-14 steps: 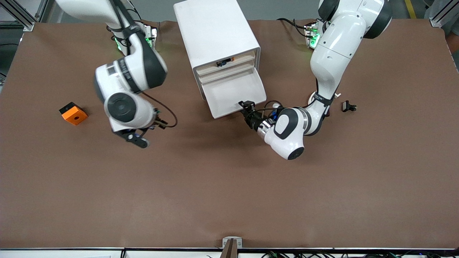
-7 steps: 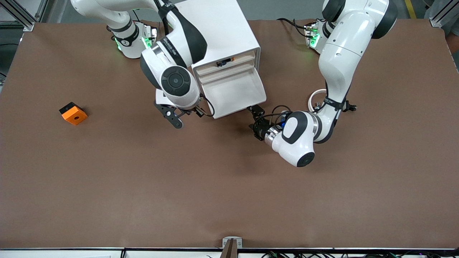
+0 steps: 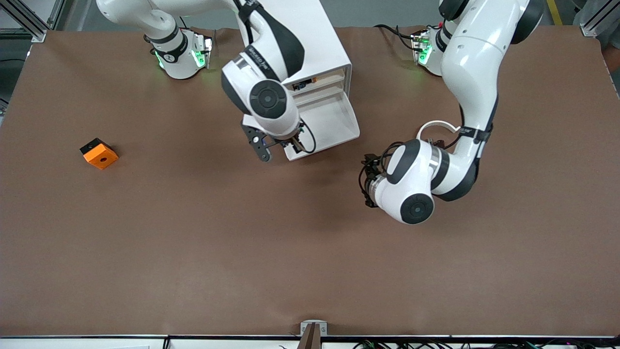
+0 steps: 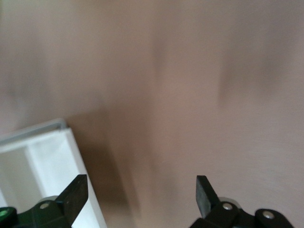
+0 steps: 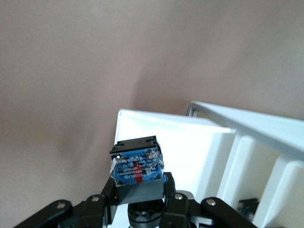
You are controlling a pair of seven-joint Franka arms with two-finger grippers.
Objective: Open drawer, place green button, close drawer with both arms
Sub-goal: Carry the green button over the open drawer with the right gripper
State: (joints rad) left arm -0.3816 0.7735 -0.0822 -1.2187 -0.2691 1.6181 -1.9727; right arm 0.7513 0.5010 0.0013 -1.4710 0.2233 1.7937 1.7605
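The right gripper (image 5: 137,199) clamps the button (image 5: 137,167) over the open drawer's (image 3: 323,127) front edge. The left gripper (image 4: 140,194), fingers spread wide, hangs over bare brown table (image 3: 310,252). An orange cube (image 3: 99,153) lies toward the right arm's end.

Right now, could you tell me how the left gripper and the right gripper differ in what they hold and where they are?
The right gripper is shut on the button; the left gripper is open and empty. The right gripper is at the corner of the open drawer; the left gripper is over bare table, clear of the drawer, toward the left arm's end. Both are black two-finger grippers.
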